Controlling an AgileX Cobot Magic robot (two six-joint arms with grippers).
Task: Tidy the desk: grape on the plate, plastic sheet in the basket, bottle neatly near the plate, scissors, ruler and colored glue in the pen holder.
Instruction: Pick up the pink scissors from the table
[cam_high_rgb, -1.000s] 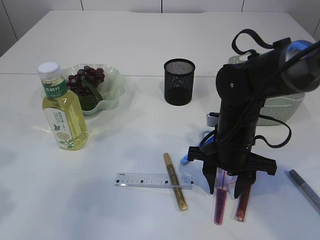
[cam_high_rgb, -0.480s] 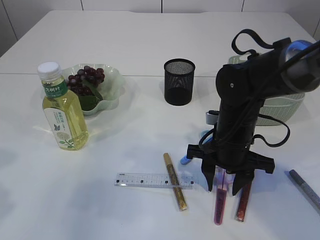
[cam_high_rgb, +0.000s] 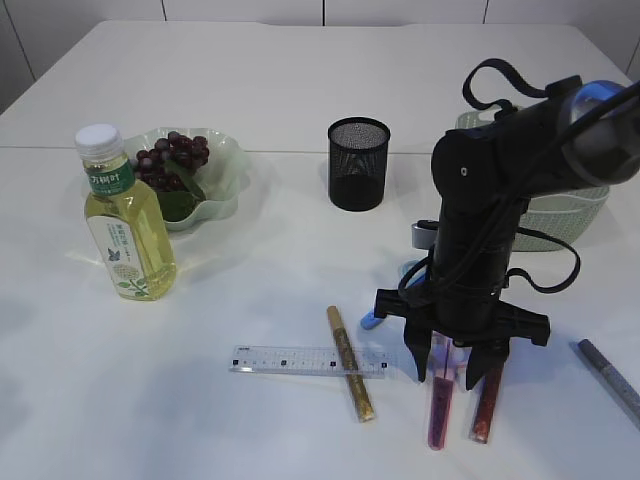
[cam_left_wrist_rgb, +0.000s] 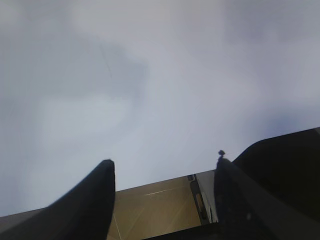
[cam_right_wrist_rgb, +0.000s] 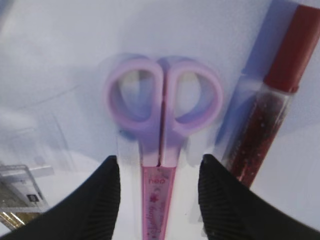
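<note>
My right gripper (cam_high_rgb: 456, 376) hangs open over the pink scissors (cam_high_rgb: 438, 408), with one finger on each side of the sheath and not touching it. In the right wrist view the scissors (cam_right_wrist_rgb: 162, 102) show lilac handles, the right gripper (cam_right_wrist_rgb: 159, 200) straddles them, and a red glitter glue (cam_right_wrist_rgb: 272, 115) lies to their right. A gold glue (cam_high_rgb: 350, 362) lies across the clear ruler (cam_high_rgb: 300, 360). The bottle (cam_high_rgb: 125, 215) stands beside the plate (cam_high_rgb: 225, 185), which holds the grape (cam_high_rgb: 170, 160). The black mesh pen holder (cam_high_rgb: 358, 163) stands mid-table. My left gripper (cam_left_wrist_rgb: 165, 170) is open and empty. I cannot make out the plastic sheet.
The pale green basket (cam_high_rgb: 565, 215) stands at the right, partly behind the right arm. A grey pen-like stick (cam_high_rgb: 610, 375) lies near the right edge. A small blue piece (cam_high_rgb: 372, 320) peeks out beside the arm. The red glue (cam_high_rgb: 487, 400) lies right of the scissors.
The right gripper has shifted very slightly over the scissors. Nothing else has moved.
</note>
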